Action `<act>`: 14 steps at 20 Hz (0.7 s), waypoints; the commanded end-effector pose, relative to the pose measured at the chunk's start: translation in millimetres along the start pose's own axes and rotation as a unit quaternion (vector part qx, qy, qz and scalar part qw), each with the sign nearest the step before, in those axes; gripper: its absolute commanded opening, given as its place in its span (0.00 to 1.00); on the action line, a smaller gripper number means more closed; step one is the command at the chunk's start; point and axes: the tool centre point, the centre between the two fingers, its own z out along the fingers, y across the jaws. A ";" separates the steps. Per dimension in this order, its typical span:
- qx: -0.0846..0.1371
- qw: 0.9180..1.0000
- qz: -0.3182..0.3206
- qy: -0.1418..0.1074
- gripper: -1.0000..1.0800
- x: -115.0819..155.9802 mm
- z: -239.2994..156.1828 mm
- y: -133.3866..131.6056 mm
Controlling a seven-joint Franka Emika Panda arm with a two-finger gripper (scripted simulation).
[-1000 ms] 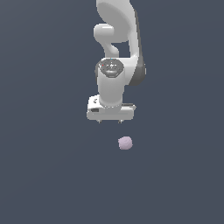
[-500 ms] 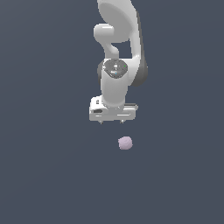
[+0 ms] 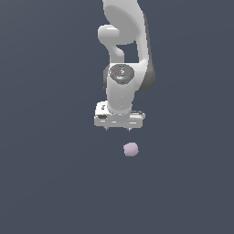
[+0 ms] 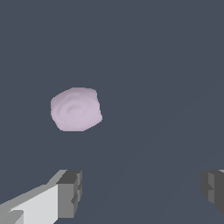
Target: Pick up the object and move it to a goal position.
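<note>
My fingers (image 4: 65, 192): spread wide, nothing between them; in the wrist view one dark pad shows at each side with bare floor in the gap.
My gripper (image 3: 118, 130): pointing down, hanging above the floor, with short fingertips showing under the white body in the exterior view.
Object (image 4: 76, 109): a small pale lilac blob lying on the dark floor (image 4: 166, 65), not touched by anything.
Object against my fingers: it lies outside the gap, ahead of the line joining my two pads, and nearer the pad at the left of the wrist view than the other one. In the exterior view the object (image 3: 130, 149) sits below my fingertips and a little to that view's right.
Risk, misaligned descent: if I go straight down from here, I judge the near finger could land on the blob or nudge it away, because it is not centred between the pads.
Risk, shape: lumpy and roundish, so an off-centre squeeze could squirt it out.
Risk, goal: no marker for the goal position shows in either view, so I cannot tell where it is.
</note>
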 end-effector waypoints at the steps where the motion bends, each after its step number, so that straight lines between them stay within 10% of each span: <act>1: 0.001 1.000 0.023 0.000 0.96 1.9 1.9 -2.3; 14: 0.009 0.982 0.189 -0.002 0.96 15.3 15.9 -18.8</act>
